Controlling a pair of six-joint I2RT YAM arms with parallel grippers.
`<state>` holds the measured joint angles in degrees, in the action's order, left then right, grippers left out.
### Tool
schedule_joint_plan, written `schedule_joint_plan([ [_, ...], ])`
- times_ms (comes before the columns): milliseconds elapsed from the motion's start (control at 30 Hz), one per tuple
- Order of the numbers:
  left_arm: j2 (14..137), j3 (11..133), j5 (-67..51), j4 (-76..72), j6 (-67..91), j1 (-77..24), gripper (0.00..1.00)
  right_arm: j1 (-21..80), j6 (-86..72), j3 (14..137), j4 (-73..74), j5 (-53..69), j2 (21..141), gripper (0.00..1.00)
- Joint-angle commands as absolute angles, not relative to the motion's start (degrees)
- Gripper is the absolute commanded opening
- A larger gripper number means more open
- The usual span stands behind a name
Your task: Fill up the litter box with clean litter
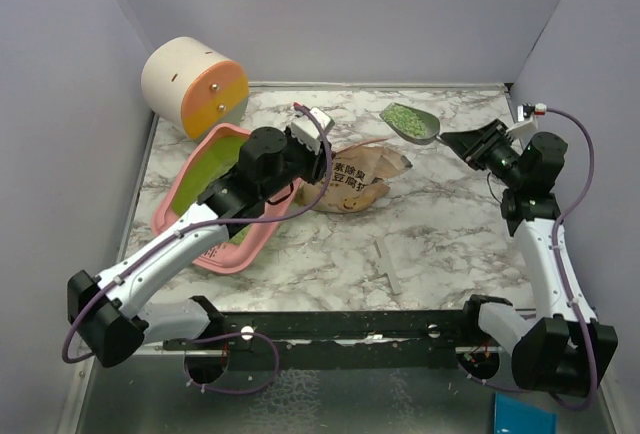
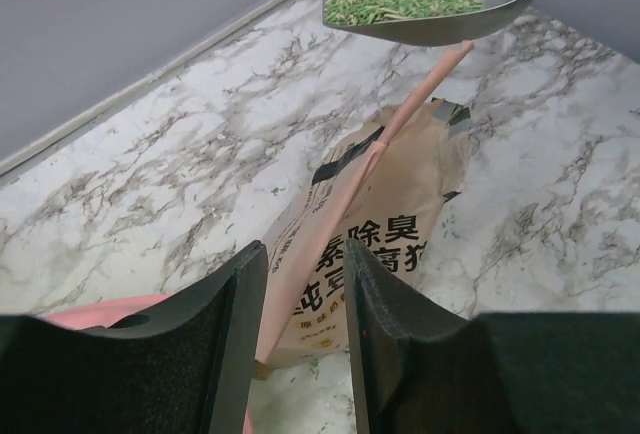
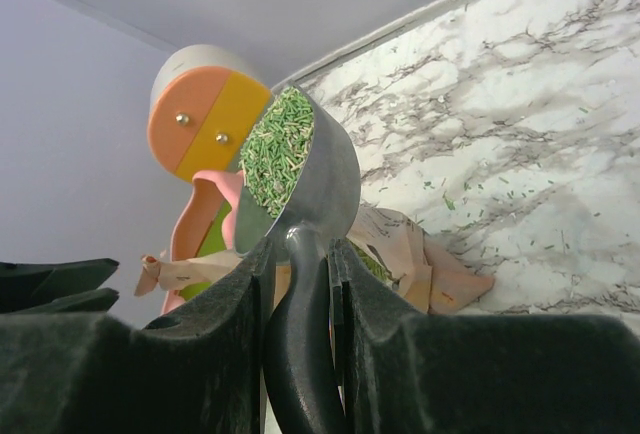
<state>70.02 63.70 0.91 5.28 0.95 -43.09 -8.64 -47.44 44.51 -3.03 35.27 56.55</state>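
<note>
Partway at best, judging by the layout: scoop point(image 1: 410, 121) heaped with clean litter point(image 1: 403, 115), held up at back right, beyond the paper bag point(image 1: 355, 179), not yet over the litter box point(image 1: 172, 209). Box at left of the table point(image 1: 440, 224), just beside the bag, on the far side of it from the scoop; lime bottom bare where visible, no grain heap seen, much of it hidden under the left arm. Left to do, probably: carry across the bag, tip into the box, likely more loads after. Some loose granules scattered on the marble near the bag. On the right, right gripper point(image 3: 300, 246) pinching the scoop's dark handle, fingers pressed on both sides, scoop roughly level; arm reared up from its near-right base, wrist turned toward the centre. On the left, left gripper point(image 2: 305, 249) high over the bag, jaws parted, pink strip point(image 2: 420, 94) running through the gap next to one finger, not visibly pinched; arm stretched diagonally over the box. Cream-and-orange cylinder point(image 1: 190, 84) at back left, just behind the box
</note>
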Motion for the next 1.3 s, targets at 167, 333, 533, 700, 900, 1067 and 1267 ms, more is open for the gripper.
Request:
schedule_joint_plan([
  [167, 56.24, 58.81, 2.64, 8.42, 0.22, -43.13, 0.4, -8.25, -48.65, 55.98, -12.56, 45.66, 67.35, 0.01],
  [333, 49.11, 56.28, 3.87, 10.36, 0.52, -43.14, 0.4, -4.23, -47.21, 62.45, -11.43, 45.4, 72.05, 0.01],
  [533, 43.79, 57.23, 5.73, 15.97, 1.08, -43.06, 0.4, 4.89, -45.8, 69.95, -10.76, 42.03, 77.84, 0.01],
  [700, 39.93, 57.86, 8.45, 18.61, 0.76, -43.06, 0.4, 14.69, -42.56, 77.17, -7.81, 39.64, 83.16, 0.01],
  [900, 36.01, 58.57, 11.78, 19.62, 0.9, -43.12, 0.38, 28.54, -35.92, 88.91, -0.21, 37.92, 91.12, 0.01],
  [1067, 30.46, 58.2, 18.56, 19.64, 2.33, -43.13, 0.35, 38.0, -25.74, 100.05, 12.64, 32.49, 97.29, 0.01],
  [1267, 21.46, 56.62, 31.86, 18.41, 4.7, -43.13, 0.35, 45.99, -16.3, 109.16, 24.71, 25.04, 102.57, 0.01],
])
